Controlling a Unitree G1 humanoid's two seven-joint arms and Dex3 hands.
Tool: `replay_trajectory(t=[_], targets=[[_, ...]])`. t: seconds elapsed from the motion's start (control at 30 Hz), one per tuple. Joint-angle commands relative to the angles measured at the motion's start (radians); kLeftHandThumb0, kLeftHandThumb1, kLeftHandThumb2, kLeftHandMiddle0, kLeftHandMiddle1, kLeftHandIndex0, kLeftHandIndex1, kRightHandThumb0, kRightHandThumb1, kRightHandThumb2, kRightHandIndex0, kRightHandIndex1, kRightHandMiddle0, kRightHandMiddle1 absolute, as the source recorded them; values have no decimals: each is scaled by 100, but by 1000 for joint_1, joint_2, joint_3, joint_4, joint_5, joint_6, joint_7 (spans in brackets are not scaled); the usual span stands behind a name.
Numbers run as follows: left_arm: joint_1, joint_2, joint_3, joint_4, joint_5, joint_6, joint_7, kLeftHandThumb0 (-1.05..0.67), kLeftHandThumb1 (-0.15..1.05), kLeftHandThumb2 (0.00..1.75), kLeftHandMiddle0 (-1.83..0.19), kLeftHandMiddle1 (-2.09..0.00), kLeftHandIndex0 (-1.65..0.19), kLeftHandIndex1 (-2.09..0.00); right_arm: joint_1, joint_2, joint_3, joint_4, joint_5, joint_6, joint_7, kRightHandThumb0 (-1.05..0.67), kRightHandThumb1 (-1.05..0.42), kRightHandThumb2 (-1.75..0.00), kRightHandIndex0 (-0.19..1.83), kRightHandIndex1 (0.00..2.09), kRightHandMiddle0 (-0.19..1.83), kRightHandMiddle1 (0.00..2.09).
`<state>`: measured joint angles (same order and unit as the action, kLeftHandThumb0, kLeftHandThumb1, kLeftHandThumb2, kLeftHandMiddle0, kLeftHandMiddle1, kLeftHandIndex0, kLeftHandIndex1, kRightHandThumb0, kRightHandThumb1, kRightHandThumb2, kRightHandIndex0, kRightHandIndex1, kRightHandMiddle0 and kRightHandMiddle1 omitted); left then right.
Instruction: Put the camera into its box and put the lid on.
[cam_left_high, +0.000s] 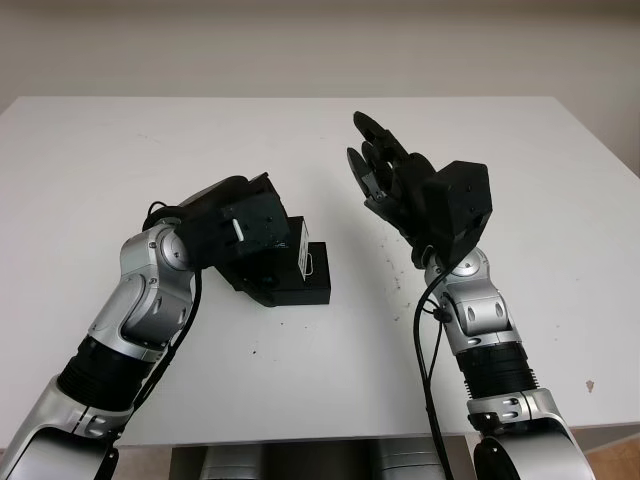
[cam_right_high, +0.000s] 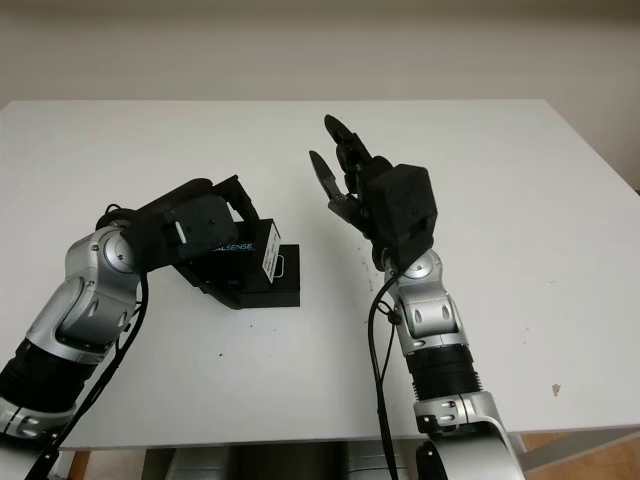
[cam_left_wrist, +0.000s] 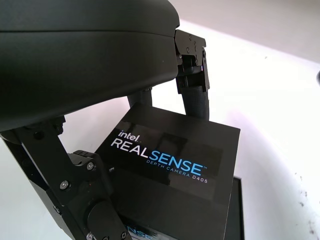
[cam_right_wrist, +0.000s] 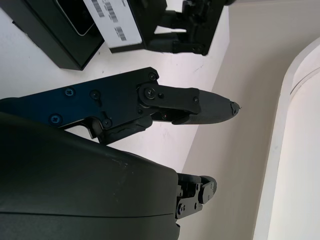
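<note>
My left hand (cam_left_high: 262, 232) is shut on the black box lid (cam_right_high: 243, 248), printed "RealSense" on top (cam_left_wrist: 167, 162) and carrying a white label (cam_left_high: 297, 248) on its end. The lid hangs tilted just over the black box base (cam_left_high: 305, 288), which lies on the white table (cam_left_high: 100, 150) left of the middle. My fingers (cam_left_wrist: 192, 87) clasp the lid's sides. The lid hides part of the inside of the box. My right hand (cam_left_high: 365, 150) is open, raised above the table to the right of the box, a finger (cam_right_wrist: 200, 107) stretched out.
Bare white tabletop surrounds the box on all sides. A few small dark specks (cam_left_high: 395, 270) mark the surface between the box and the right arm. The front table edge (cam_left_high: 300, 435) runs close to both forearms.
</note>
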<state>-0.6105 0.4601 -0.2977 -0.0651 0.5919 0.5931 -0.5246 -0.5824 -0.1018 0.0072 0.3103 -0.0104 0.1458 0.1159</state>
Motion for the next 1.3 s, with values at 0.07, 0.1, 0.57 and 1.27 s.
replay_trajectory(t=[0.07,0.1,0.57,1.27], targets=[[-59,-11,-21,11,27,23,0,-23,105,19,-1,-180,6,-155,-12,7,-5,9,8,-6,-2,-59,-105,-47,2,7,2,20],[-67,-15,-27,22,32,27,3,-23,105,19,-1,-178,5,-154,-12,9,-6,12,8,-8,-4,-59,-105,-47,2,7,2,19],[-112,-37,-72,135,41,15,-7,-24,105,18,-7,-207,7,-170,-29,24,-5,84,4,-92,-14,-64,-105,-47,3,6,3,18],[-135,-54,-141,93,60,107,-140,-27,105,17,4,-184,11,-162,-41,32,-10,100,4,-97,-26,-62,-105,-47,4,6,6,20]])
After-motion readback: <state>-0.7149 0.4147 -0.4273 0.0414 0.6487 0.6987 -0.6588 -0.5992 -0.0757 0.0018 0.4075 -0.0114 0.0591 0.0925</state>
